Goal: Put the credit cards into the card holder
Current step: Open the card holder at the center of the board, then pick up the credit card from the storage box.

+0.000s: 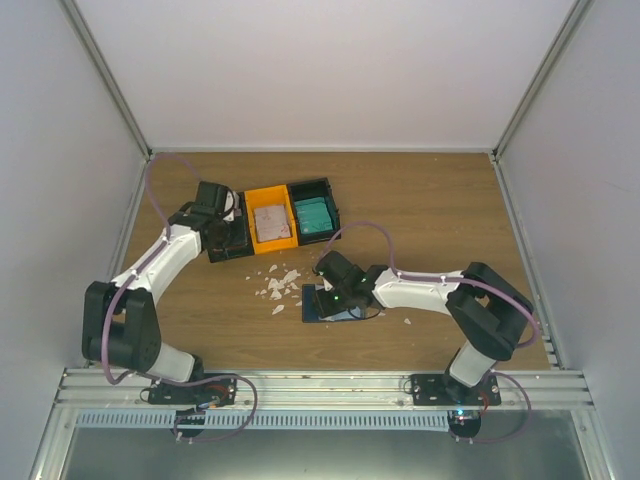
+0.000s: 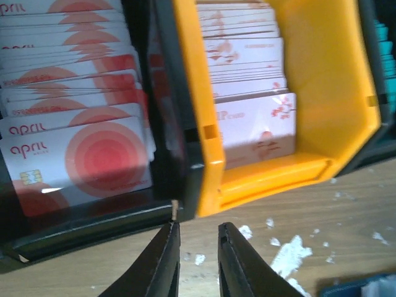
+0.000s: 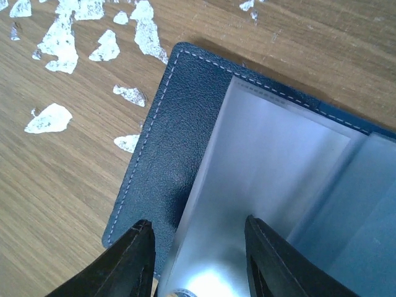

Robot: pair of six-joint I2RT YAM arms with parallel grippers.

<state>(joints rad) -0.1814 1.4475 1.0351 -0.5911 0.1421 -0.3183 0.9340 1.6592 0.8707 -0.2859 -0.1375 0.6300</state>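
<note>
Wooden table (image 1: 440, 210) boxed in by white walls, with a metal rail (image 1: 320, 385) along the near edge where both arm bases are bolted.

Near half, about mid-table: the card holder (image 3: 167, 136) lies opened flat on the wood, navy cover down, stitched edge showing, pale frosted sleeves facing up. From above, the right arm's wrist hides most of it. The right gripper (image 3: 198, 224) is poised low over the sleeve next to the cover's left margin, jaws apart, one finger over the navy margin and the other over the sleeve. No card is between them, and none shows in the sleeves.

Just beyond the holder toward the left, torn white scraps (image 1: 277, 285) litter the wood between it and the bins.

Far half, left of centre: three bins in a row, touching.
- The black bin (image 2: 93, 226) on the left holds white credit cards (image 2: 80, 154) with red rings, stacked on edge and leaning.
- The orange bin (image 2: 346, 93) in the middle holds pinkish-beige cards (image 2: 253, 124).
- The second black bin (image 1: 325, 190) on the right holds teal cards (image 1: 314, 215).

The left gripper (image 2: 198, 226) is at the near side of the bins, in line with the join between the first black bin and the orange one. Its fingers are drawn close with a narrow gap between them and nothing in it. The bins' near walls stand between the fingertips and the cards. All cards seen sit in the bins.
</note>
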